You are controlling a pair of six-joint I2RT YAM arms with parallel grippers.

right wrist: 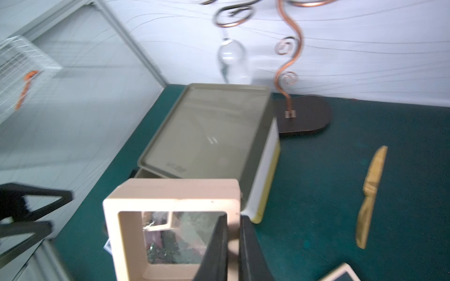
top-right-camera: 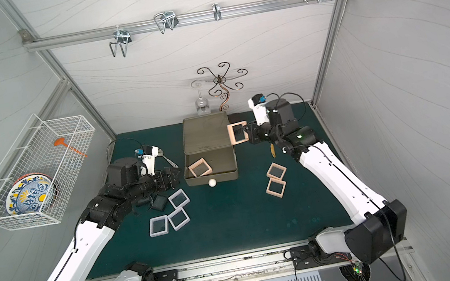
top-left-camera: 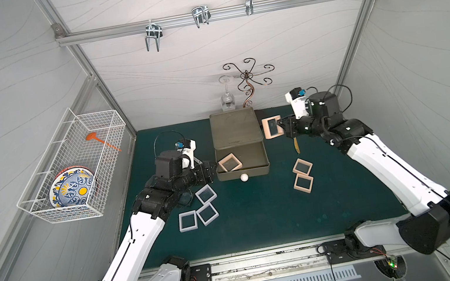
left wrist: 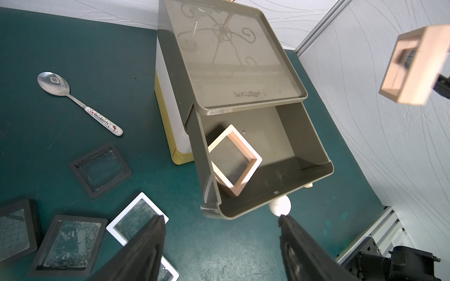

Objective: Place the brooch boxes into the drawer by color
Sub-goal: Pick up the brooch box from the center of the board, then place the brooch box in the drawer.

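Note:
The drawer [top-left-camera: 235, 128] stands at the back of the mat, its olive top tier [top-left-camera: 254, 159] pulled out with one peach brooch box [top-left-camera: 230, 162] lying inside. My right gripper [right wrist: 233, 226] is shut on the rim of another peach brooch box [top-left-camera: 272, 127], held in the air beside the unit's right edge. My left gripper [left wrist: 220, 219] hangs open and empty just left of the open tier, near its white knob [left wrist: 280, 205]. Two peach boxes [top-left-camera: 303, 174] lie on the right of the mat. Three white boxes [top-left-camera: 200, 210] and three black ones [left wrist: 100, 169] lie by the left arm.
A spoon [left wrist: 78, 102] lies left of the unit and a wooden knife [right wrist: 371, 194] lies to its right. A copper stand [top-left-camera: 248, 81] with a hanging wine glass [top-left-camera: 227, 100] is behind it. A wire basket [top-left-camera: 73, 166] with plates hangs on the left wall.

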